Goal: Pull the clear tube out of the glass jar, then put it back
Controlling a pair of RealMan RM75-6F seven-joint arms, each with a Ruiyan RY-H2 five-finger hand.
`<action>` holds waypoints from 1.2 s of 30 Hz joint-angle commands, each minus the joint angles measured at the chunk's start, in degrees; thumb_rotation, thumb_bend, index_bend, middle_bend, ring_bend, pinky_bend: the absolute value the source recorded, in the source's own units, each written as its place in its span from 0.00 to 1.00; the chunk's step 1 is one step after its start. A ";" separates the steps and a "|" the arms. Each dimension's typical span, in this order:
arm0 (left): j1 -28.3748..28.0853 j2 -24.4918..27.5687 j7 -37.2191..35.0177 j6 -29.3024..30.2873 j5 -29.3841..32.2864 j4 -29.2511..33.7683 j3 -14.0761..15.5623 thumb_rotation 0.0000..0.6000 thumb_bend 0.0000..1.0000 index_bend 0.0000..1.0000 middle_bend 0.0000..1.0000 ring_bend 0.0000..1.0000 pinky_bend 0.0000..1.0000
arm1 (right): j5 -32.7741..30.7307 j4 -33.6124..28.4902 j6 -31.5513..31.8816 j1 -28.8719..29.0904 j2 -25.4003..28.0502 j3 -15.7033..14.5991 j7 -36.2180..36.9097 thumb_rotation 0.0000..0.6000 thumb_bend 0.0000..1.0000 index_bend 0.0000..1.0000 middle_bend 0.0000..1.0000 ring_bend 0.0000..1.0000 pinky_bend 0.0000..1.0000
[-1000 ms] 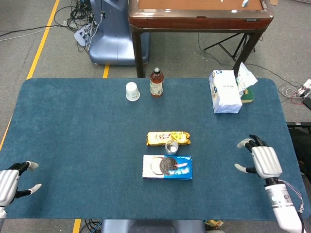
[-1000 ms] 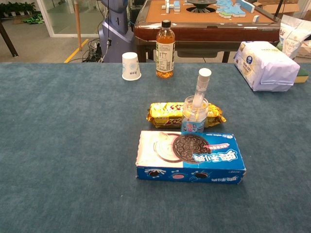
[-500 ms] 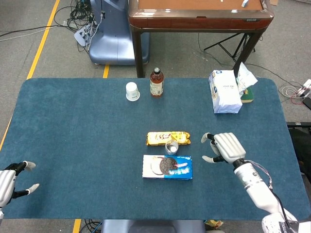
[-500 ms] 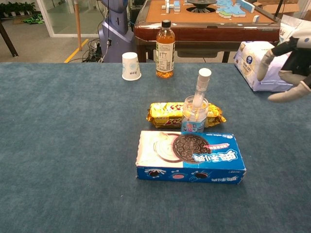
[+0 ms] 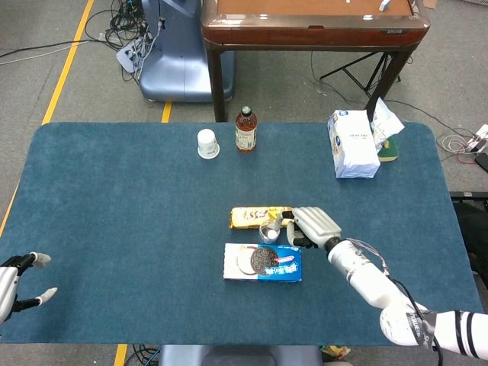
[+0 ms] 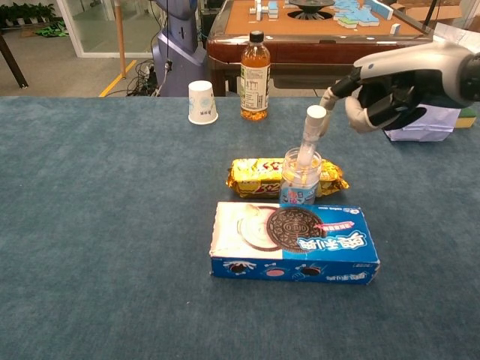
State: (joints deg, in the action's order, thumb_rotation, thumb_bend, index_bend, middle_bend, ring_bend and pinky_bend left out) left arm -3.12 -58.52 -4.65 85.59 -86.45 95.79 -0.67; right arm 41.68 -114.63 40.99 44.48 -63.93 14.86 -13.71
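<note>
Hovering spread-fingered off the blue table's near left corner, left hand (image 5: 11, 276), clear white-capped tube (image 6: 307, 137) leaning in small glass jar (image 6: 300, 178) between yellow snack packet (image 6: 255, 175) and blue cookie box (image 6: 294, 242), right hand (image 6: 384, 96) just right of the cap, fingers partly curled, holding nothing.

A table (image 5: 114, 198) covered in dark blue carpet-like cloth carries, near its middle, a blue cookie box (image 6: 294, 241) lying flat, with a glass jar (image 6: 301, 177) just behind it and a yellow snack packet (image 6: 259, 175) behind the jar. Along the far edge stand an upturned white paper cup (image 6: 202, 102) and an amber drink bottle (image 6: 255, 76), near each other, and a white paper-wrapped package (image 5: 352, 144) lies well apart to the right.
</note>
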 commanded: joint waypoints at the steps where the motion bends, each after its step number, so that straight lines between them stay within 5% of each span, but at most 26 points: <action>1: 0.04 0.05 -0.23 0.05 0.03 -0.04 -0.05 1.00 0.14 0.39 0.46 0.39 0.60 | -1.64 -0.07 -1.08 1.80 -0.09 -0.43 0.96 1.00 0.99 0.45 1.00 1.00 1.00; 14: 0.05 0.01 0.16 -0.04 -0.06 -0.03 -0.10 1.00 0.14 0.39 0.46 0.39 0.60 | -2.83 -0.77 -1.87 3.92 2.59 -2.30 5.30 1.00 1.00 0.45 1.00 1.00 1.00; 36: 0.15 0.10 0.04 0.00 -0.19 0.12 -0.12 1.00 0.14 0.39 0.46 0.39 0.60 | -1.52 3.47 -4.88 7.13 -0.30 -2.74 13.48 1.00 1.00 0.46 1.00 1.00 1.00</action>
State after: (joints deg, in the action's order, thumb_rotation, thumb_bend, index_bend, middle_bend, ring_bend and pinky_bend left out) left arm -2.97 -58.42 -4.61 85.58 -86.64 95.90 -0.80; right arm 40.08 -111.24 36.02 51.58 -64.13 12.12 -0.36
